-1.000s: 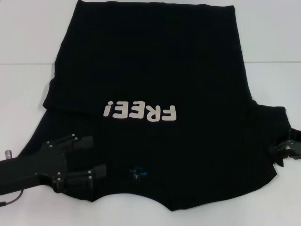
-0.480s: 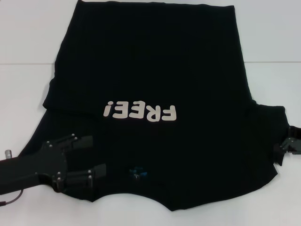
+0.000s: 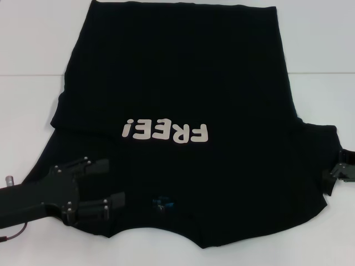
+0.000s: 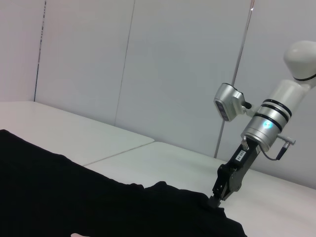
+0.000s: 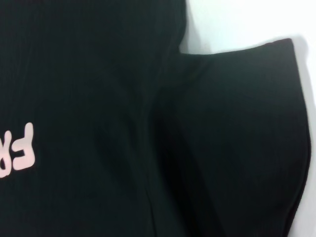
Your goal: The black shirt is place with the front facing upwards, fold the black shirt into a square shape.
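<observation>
Lying flat: black shirt [image 3: 183, 100]; left gripper [image 3: 113, 183] spread above it

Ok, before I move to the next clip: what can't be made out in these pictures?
- Left sleeve of the black shirt: head view, hidden under the left claw and its arm.
- Right claw: head view, cut by the picture's edge; left wrist view shows it too small to judge any grip on the sleeve edge.
- Blue neck tag: too small to read.
- "FREE!" print: right wrist view, cut off by the edge.
</observation>
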Robot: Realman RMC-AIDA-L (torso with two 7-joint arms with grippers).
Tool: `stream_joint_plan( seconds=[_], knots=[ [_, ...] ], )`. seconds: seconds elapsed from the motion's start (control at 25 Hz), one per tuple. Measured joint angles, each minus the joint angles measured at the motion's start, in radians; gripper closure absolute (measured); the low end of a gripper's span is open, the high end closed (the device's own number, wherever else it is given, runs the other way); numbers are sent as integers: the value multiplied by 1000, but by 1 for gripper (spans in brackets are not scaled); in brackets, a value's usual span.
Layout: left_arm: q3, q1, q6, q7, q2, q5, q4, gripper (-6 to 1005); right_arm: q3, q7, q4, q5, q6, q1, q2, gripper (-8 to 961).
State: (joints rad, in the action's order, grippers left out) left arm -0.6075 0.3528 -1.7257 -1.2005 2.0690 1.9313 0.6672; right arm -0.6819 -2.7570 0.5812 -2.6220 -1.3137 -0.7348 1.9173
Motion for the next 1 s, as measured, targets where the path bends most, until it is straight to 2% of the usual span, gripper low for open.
stream_joint_plan(
  seconds=[0.64,1.0],
  knots=[
    [14,-1,-6,-1,0,0,-4,112,15,13,64,60,-26,37,-3,947],
    [26,0,-8,-1,0,0,-5,113,126,62,78,83,-44,74,-14,942]
  ],
)
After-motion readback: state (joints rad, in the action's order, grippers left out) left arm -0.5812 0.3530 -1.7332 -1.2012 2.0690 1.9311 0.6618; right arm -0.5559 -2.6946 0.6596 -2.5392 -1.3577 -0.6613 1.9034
